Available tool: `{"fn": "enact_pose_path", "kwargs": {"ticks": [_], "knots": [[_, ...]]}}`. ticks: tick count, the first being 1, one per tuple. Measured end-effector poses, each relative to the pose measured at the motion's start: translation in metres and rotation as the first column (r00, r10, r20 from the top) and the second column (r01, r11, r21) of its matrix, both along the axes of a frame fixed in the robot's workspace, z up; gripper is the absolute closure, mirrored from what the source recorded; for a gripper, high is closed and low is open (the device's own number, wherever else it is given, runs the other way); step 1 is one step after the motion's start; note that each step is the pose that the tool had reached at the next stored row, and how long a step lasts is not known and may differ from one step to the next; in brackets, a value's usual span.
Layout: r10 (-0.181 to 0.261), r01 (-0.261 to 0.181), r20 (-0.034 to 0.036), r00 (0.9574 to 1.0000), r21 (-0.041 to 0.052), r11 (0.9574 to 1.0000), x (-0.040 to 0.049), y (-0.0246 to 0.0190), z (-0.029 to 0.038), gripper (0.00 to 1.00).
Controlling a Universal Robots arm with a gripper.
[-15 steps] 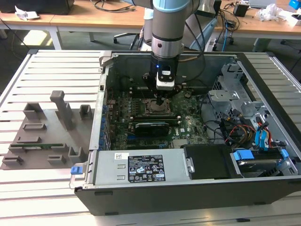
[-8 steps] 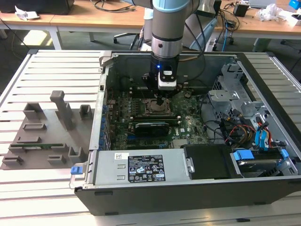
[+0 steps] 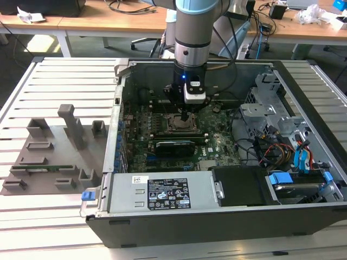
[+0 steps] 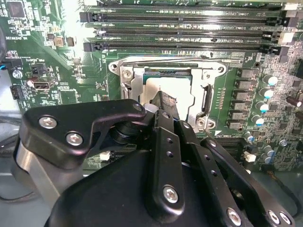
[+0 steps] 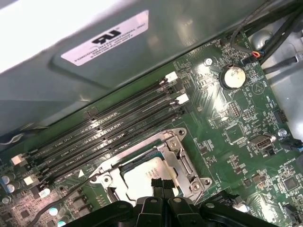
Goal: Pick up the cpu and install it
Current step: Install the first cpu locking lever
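black linkage of the gripper (image 4: 163, 103) sits nearest in both wrist views, its two fingers drawn together with no gap to speak of and nothing caught between them. the tips stand on or just above the top plate of the cpu (image 4: 179, 90); i cannot tell whether they touch.

the cpu lies flat inside the socket frame (image 4: 125, 75) on the motherboard, roughly mid-case, so it looks seated rather than carried. by my judgement it is light, thin and quite stiff. its smooth metal top would likely slide under a pad, and its underside is probably delicate. the sound hold would be across two opposite edges at the pale rim, keeping it level, never pressing hard on the face.

beyond the socket run the long dark memory slots (image 4: 180, 19).

the first wrist view looks from the other side: the cpu (image 5: 139, 179) and gripper (image 5: 162, 184) are low in the frame, the socket frame (image 5: 182, 156) shows its hinge side, and a coin cell (image 5: 233, 76) and the case wall appear past the memory slots (image 5: 109, 132). the second wrist view gives the squarer look at how the chip sits within the frame.

the exterior view adds the setting: the power supply (image 3: 162, 192) at the near edge of the case (image 3: 116, 157), the gripper (image 3: 186, 115) hanging over the board, and a grey fixture (image 3: 54, 157) on the exterior view's left.
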State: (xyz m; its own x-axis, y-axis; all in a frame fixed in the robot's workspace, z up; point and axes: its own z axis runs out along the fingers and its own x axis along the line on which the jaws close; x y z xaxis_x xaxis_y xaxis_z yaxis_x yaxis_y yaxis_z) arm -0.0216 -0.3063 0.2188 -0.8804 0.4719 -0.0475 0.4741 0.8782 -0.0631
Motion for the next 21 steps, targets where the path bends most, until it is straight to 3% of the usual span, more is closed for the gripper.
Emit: {"fn": "enact_pose_path", "kwargs": {"ticks": [11, 21], "knots": [[0.079, -0.079, 0.0, 0.9968, 0.0001, 0.9968, 0.0, 0.0, 0.0, 0.89], [0.156, -0.156, 0.0, 0.9878, 0.0, 0.9878, 0.0, 0.0, 0.0, 0.89]]}}
